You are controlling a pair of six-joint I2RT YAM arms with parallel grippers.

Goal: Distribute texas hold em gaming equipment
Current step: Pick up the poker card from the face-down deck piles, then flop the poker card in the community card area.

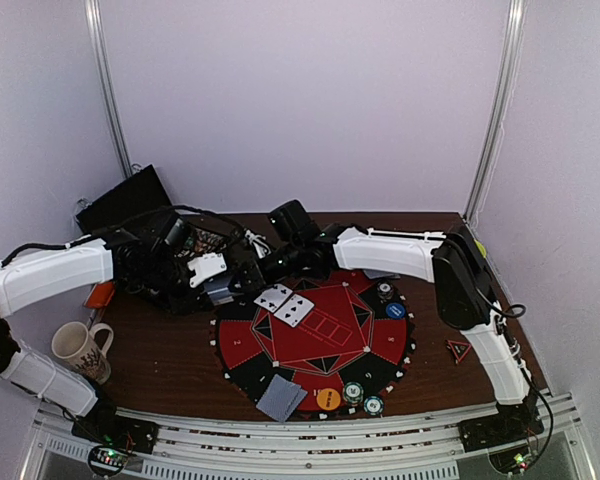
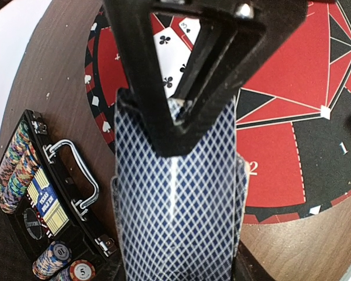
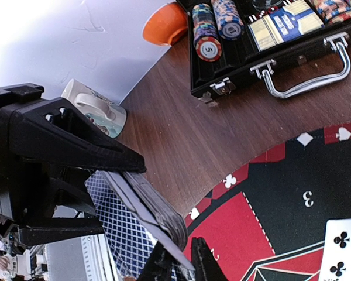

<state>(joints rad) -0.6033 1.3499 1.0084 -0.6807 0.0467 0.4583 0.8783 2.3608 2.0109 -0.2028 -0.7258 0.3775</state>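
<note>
Blue-backed deck (image 2: 175,222) is hanging clamped edgewise in my left gripper (image 2: 178,120) above the felt mat's (image 1: 320,345) ten o'clock rim. My right gripper (image 3: 184,263) is pinching nearly closed on the outermost card (image 3: 141,209), apparently to deal it.

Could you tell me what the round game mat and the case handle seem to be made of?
The game mat looks like matte felt or fabric: flat red and black print, no glare. The case handle looks like polished metal: silvery, with bright highlights.
</note>
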